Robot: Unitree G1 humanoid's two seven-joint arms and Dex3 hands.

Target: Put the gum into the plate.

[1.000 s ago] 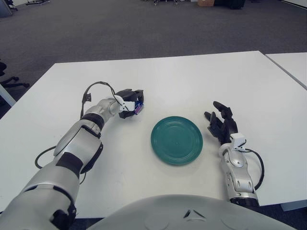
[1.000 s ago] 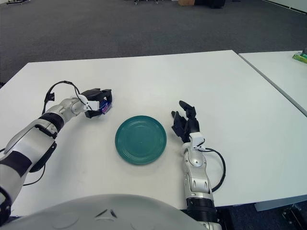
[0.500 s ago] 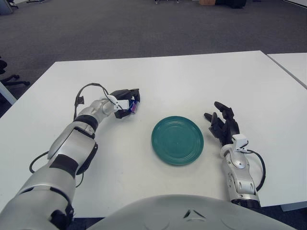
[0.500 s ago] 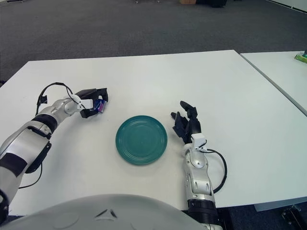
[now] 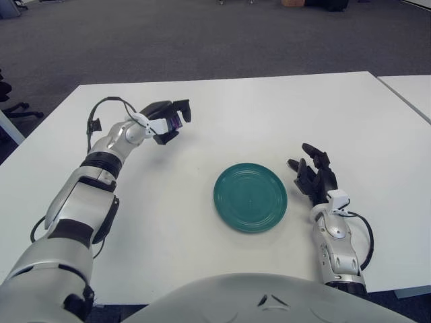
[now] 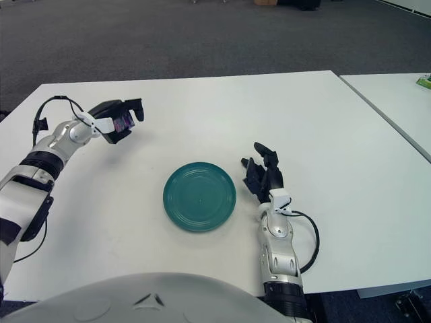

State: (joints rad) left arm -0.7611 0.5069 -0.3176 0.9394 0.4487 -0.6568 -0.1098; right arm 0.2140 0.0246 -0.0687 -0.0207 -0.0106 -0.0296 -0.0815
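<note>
My left hand (image 5: pixel 167 120) is raised above the white table (image 5: pixel 269 108) at the left, its fingers curled around a small purple gum pack (image 5: pixel 175 123); it shows in the right eye view too (image 6: pixel 123 122). The round teal plate (image 5: pixel 250 197) lies flat on the table, to the right of and nearer than that hand, with nothing in it. My right hand (image 5: pixel 314 175) rests on the table just right of the plate, fingers spread and holding nothing.
A second white table (image 5: pixel 411 91) stands at the far right with a narrow gap between. Grey carpet lies beyond the far edge. A black cable (image 5: pixel 101 111) loops off my left wrist.
My left hand has lifted off the table with the gum and moved up and to the left, away from the plate. The right hand has not moved.
</note>
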